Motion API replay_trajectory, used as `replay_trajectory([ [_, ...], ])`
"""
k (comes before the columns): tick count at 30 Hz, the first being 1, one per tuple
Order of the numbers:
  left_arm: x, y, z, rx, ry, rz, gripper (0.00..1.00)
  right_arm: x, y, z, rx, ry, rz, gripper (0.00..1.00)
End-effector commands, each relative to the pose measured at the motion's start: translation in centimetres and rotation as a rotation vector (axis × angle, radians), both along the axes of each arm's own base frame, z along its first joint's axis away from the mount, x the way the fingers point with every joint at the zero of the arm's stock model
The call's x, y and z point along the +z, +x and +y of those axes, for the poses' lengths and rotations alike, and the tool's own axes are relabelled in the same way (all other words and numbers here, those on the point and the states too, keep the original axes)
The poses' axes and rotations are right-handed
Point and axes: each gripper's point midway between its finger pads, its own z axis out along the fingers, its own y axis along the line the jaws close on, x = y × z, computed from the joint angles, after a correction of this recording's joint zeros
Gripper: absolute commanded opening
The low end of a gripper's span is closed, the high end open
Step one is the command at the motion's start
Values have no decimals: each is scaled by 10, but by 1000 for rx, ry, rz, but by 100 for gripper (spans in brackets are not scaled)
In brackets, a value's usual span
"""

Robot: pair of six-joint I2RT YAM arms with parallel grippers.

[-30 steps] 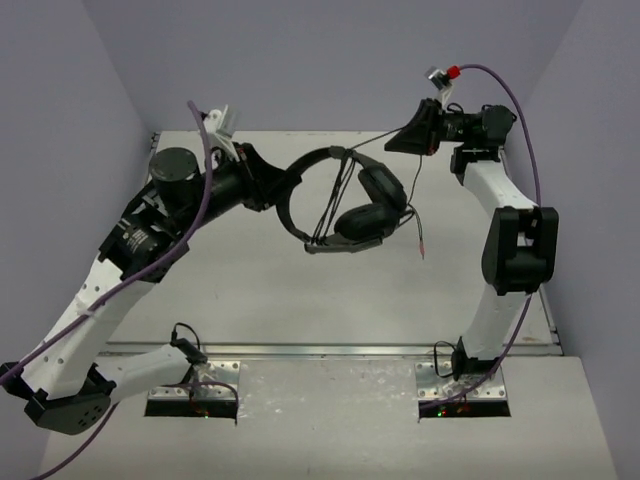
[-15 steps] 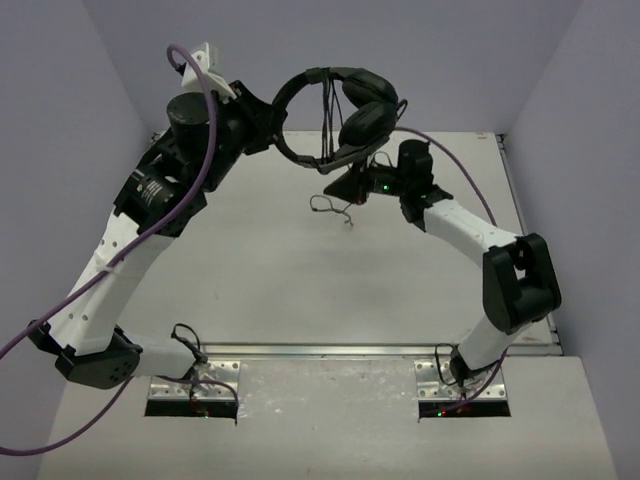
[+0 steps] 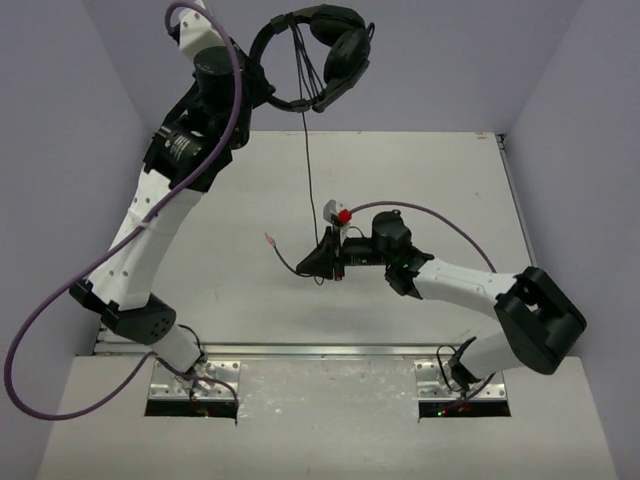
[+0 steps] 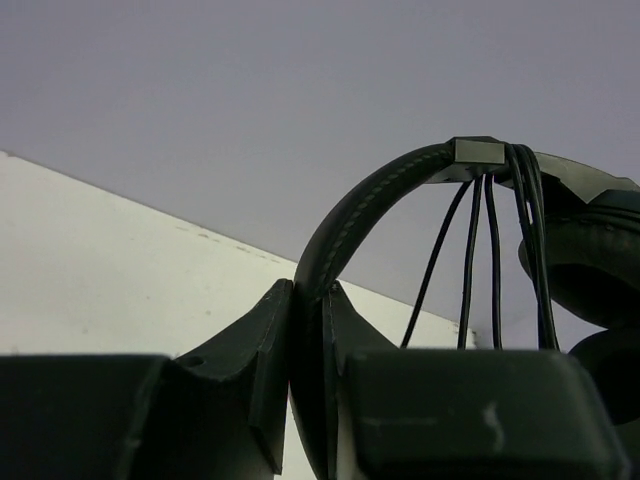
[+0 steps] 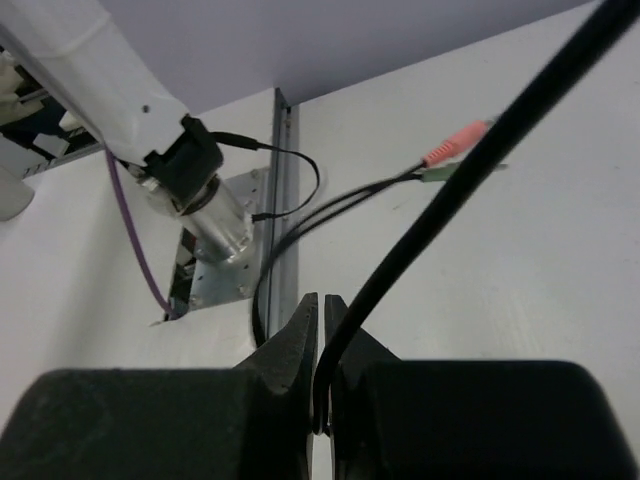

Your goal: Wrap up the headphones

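The black headphones [image 3: 335,55] hang high at the back, several turns of cable looped over the headband [image 4: 370,205]. My left gripper [image 3: 262,78] is shut on the headband and holds it up; the wrist view shows the band clamped between the fingers [image 4: 255,350]. The thin black cable [image 3: 306,160] runs straight down from the headset to my right gripper [image 3: 308,263], low over the table's middle. It is shut on the cable [image 5: 440,210] close to its end. The pink and green plugs [image 3: 270,240] stick out to its left, but to the upper right in the right wrist view [image 5: 455,150].
The white table [image 3: 240,290] ends at a metal strip [image 3: 330,350] at the near edge, with the arm bases in front of it. Purple robot cables [image 3: 60,300] trail along both arms. Grey walls enclose the back and sides.
My left arm has raised the headphones up and toward the back. My right gripper has swung from the back right down to the table's middle, sliding along the cable toward its plug end.
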Motion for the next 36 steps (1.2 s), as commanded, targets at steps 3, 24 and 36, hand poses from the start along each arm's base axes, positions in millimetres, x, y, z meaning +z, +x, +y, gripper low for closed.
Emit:
replay_trajectory([
  [3,-29,52,41,184,61,58,0,18,-43,-1,2,9,-153,3],
  [24,-195,39,14,143,333,131,0,116,-3,-46,-214,-382,-630,1],
  [36,-283,-57,-92,-626,469,-67,0,150,122,-128,-613,-837,-1019,1],
])
